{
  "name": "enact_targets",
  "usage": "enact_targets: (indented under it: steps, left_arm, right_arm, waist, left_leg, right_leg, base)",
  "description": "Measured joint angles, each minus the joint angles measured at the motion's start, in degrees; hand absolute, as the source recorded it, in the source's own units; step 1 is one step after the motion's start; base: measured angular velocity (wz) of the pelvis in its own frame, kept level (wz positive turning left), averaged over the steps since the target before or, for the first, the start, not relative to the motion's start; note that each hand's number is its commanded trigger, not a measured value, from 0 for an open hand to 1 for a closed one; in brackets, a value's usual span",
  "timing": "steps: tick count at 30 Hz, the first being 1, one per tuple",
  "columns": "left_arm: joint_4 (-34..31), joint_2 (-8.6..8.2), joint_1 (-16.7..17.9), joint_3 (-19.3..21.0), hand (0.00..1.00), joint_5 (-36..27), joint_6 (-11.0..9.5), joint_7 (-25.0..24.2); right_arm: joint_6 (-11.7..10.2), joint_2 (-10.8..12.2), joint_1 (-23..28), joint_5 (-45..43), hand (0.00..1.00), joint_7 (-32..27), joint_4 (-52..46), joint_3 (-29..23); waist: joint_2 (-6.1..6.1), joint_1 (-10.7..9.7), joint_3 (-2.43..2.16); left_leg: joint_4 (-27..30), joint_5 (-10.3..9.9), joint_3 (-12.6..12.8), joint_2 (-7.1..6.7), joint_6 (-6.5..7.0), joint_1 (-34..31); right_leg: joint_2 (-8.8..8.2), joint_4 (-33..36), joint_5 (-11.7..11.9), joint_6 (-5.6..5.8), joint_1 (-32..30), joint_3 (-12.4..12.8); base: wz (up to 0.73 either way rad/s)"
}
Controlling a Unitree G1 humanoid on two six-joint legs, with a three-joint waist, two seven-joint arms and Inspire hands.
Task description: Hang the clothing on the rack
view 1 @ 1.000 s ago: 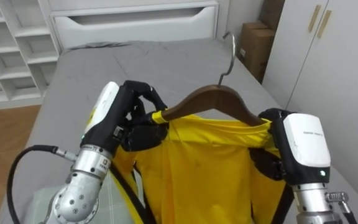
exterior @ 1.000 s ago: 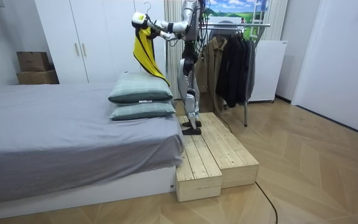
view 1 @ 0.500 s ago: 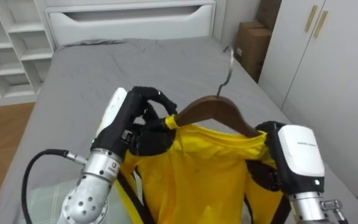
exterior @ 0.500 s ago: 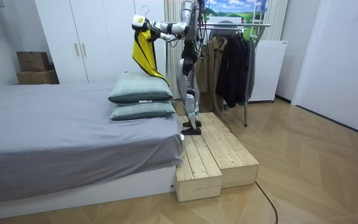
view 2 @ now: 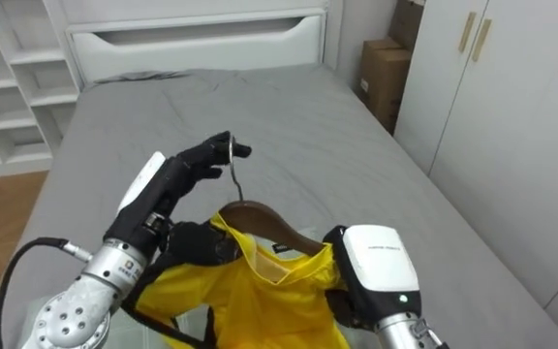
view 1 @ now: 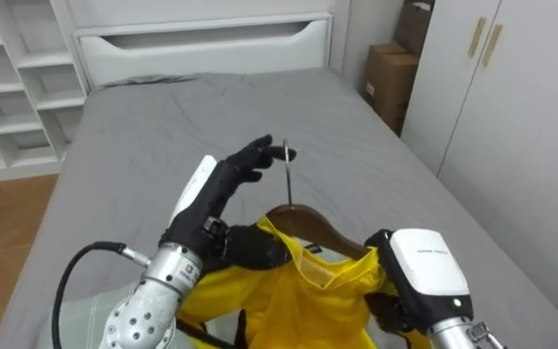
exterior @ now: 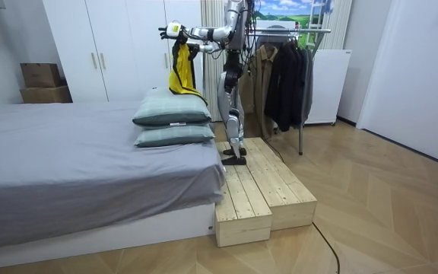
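Hanging limp and light, the yellow garment (view 1: pixel 298 301) handles best by its stiff hanger (view 1: pixel 323 233), between the straight-fingered left hand (view 1: pixel 216 208) and the right hand (view 1: pixel 419 281), shut on the hanger's end at the shoulder.

Two views from the robot's head, set side by side, looked steeply down at close range over a yellow garment (view 1: pixel 308 286) toward a grey-covered bed (view 1: pixel 182 116). A third stood well back in the room, facing across the bed's corner at the robot on a pale wooden platform (exterior: pixel 261 190). All three shared the garment and the bed.
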Motion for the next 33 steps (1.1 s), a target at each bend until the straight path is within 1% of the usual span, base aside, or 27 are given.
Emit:
enact_targets:
  steps: [3,14,17,19,22,25,28,33]
  left_arm:
    - [0.3,0.03,0.1,0.0,0.00,0.0,0.0,-0.4]
    - [0.9,0.25,0.1,0.0,0.00,0.0,0.0,-1.3]
    - [0.9,0.79,0.1,0.0,0.00,0.0,0.0,-1.5]
    - [0.9,1.63,0.1,0.0,0.00,0.0,0.0,-1.9]
    - [1.0,1.74,0.3,0.0,0.00,-0.2,0.0,-2.3]
    - [1.6,1.92,0.4,0.0,0.00,-2.1,0.0,-2.4]
    - [2.1,2.31,0.7,0.0,0.00,-2.2,0.0,-2.4]
    - [2.6,2.50,1.1,0.0,0.00,-2.1,0.1,-3.7]
  right_arm:
    - [0.0,0.0,0.2,-1.4,1.00,0.0,0.0,0.0]
    - [0.0,0.0,0.2,-1.4,1.00,1.3,-0.1,0.0]
    - [0.0,-0.2,0.1,-1.3,1.00,1.3,-0.1,0.0]
    - [0.0,-0.5,0.2,-1.3,1.00,1.4,-0.3,0.0]
    - [0.0,-1.3,0.1,-1.3,1.00,1.4,-0.3,-0.1]
    - [0.0,-1.8,0.1,-1.3,1.00,1.0,-0.3,-0.4]
    - [-0.2,-2.0,0.1,-1.3,1.00,0.6,-0.3,-1.8]
    - [-0.2,-2.1,0.1,-1.2,1.00,-0.2,-0.3,-5.9]
  waist:
    - [0.03,0.0,-0.02]
    - [0.00,0.0,-0.04]
    - [0.06,0.1,-0.08]
    - [0.13,-0.1,-0.14]
    - [0.15,-0.2,-0.19]
    - [0.12,-0.2,-0.21]
    - [0.08,-0.3,-0.21]
    - [-0.23,-0.2,-0.29]
  left_leg:
    - [0.0,0.0,0.0,0.00,0.00,0.0]
    - [-0.2,0.0,-0.2,-0.02,0.00,-0.1]
    - [-0.3,0.0,-0.2,-0.01,0.00,-0.1]
    - [-0.3,0.0,-0.2,-0.02,-0.01,0.0]
    - [-0.3,0.0,-0.2,-0.03,-0.01,0.0]
    - [-0.3,0.0,-0.2,-0.03,-0.01,0.0]
    - [-0.3,0.0,-0.2,-0.01,-0.01,-0.1]
    - [-0.3,0.0,-0.1,-0.01,-0.01,-0.1]
  right_leg:
    - [0.00,0.0,0.0,0.01,0.0,0.0]
    - [-0.01,0.0,0.0,0.00,0.0,0.0]
    - [0.03,0.0,0.0,0.00,-0.1,0.4]
    - [0.03,0.0,0.0,0.00,-0.1,0.5]
    - [0.02,0.1,0.0,0.00,0.0,0.5]
    - [0.01,0.1,0.0,0.00,-0.1,0.5]
    - [0.01,0.1,0.0,0.00,-0.1,0.4]
    - [0.01,0.0,0.0,0.00,-0.1,0.2]
  base:
    - [0.00]
    - [0.00]
    - [-0.05]
    - [0.00]
    - [0.00]
    - [0.00]
    - [0.00]
    - [0.00]
